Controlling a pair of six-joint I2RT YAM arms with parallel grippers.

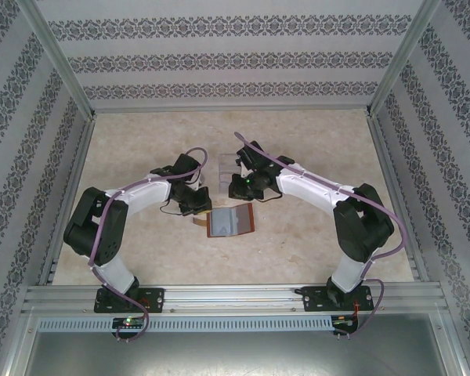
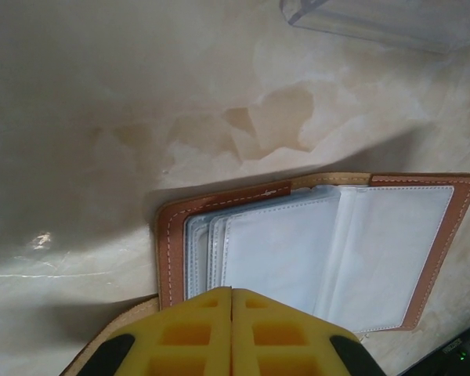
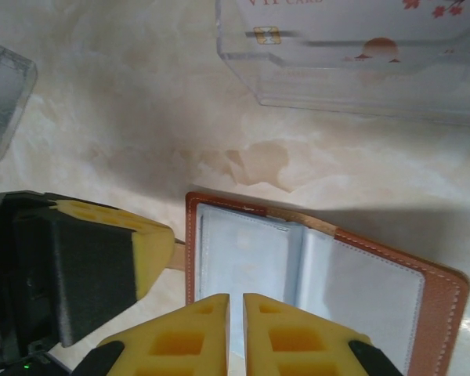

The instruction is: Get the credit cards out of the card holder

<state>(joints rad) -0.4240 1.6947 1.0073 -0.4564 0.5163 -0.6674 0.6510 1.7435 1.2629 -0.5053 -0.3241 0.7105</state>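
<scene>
The card holder (image 1: pixel 232 222) lies open on the table, reddish-brown leather (image 2: pixel 172 235) framing pale grey-blue sleeves (image 2: pixel 282 251). No card shows in its sleeves. A whitish card (image 3: pixel 360 35) printed "VIP CARD" with red marks lies inside the clear tray (image 3: pixel 352 78). My left gripper (image 1: pixel 197 205) is shut, its yellow tips (image 2: pixel 232 291) over the holder's left sleeves. The right gripper (image 1: pixel 238 194) hovers over the holder's left page (image 3: pixel 243 251), with a narrow gap (image 3: pixel 236 298) between its fingers and nothing seen in it. The holder's strap tab (image 3: pixel 172 258) pokes out under the left gripper's finger (image 3: pixel 145 247).
The clear ribbed tray (image 1: pixel 222 168) stands just behind the holder, also at the top of the left wrist view (image 2: pixel 384 19). Patterned walls and metal rails (image 1: pixel 70 196) enclose the beige marbled table (image 1: pixel 313 149). Both arms meet near the table's middle.
</scene>
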